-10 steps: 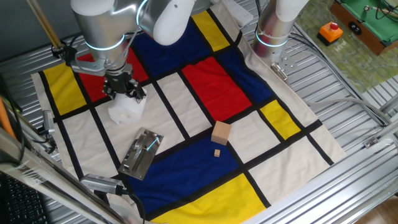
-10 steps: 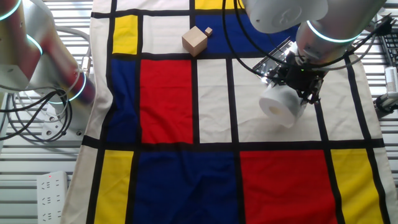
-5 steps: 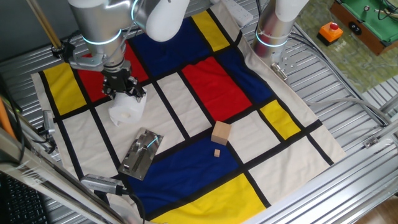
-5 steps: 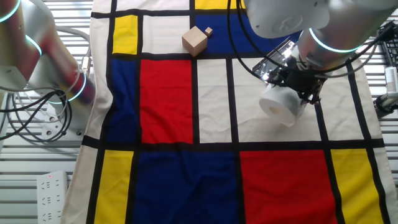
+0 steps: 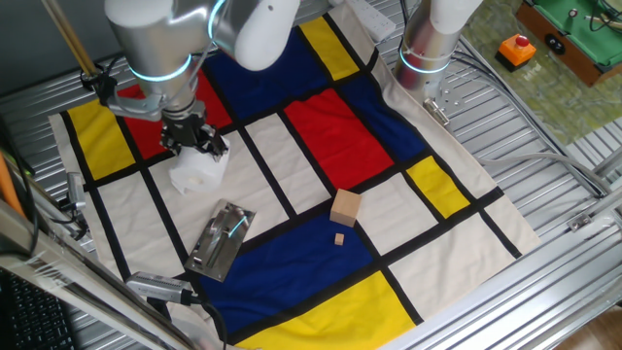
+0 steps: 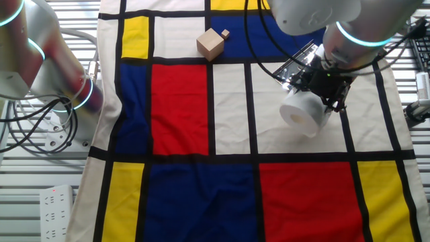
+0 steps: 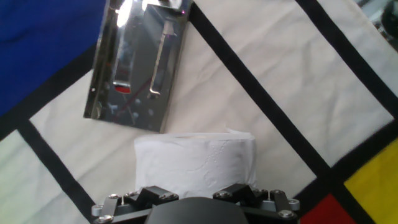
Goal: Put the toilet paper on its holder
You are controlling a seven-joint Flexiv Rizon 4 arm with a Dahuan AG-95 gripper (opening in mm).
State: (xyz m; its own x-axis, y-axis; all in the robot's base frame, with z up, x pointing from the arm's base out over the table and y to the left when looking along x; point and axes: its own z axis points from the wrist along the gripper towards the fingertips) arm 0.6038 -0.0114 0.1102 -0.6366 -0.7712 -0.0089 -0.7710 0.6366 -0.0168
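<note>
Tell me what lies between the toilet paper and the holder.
Nothing: in the hand view only bare white cloth separates the toilet paper from the holder. One fixed view shows the same bare gap; the wooden block sits well aside.

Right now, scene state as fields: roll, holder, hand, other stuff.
toilet paper: white roll on a white panel of the cloth, directly under the hand
holder: shiny metal plate with bar, flat on the cloth, apart from the roll, not loaded
hand: down over the roll, fingers either side; contact cannot be confirmed
wooden cube: on the black lines at a corner of the blue panel, away from roll and holder
small wooden piece: beside the cube, on the blue panel
cloth: red, blue, yellow and white panels with black lines
task status: roll not on holder
</note>
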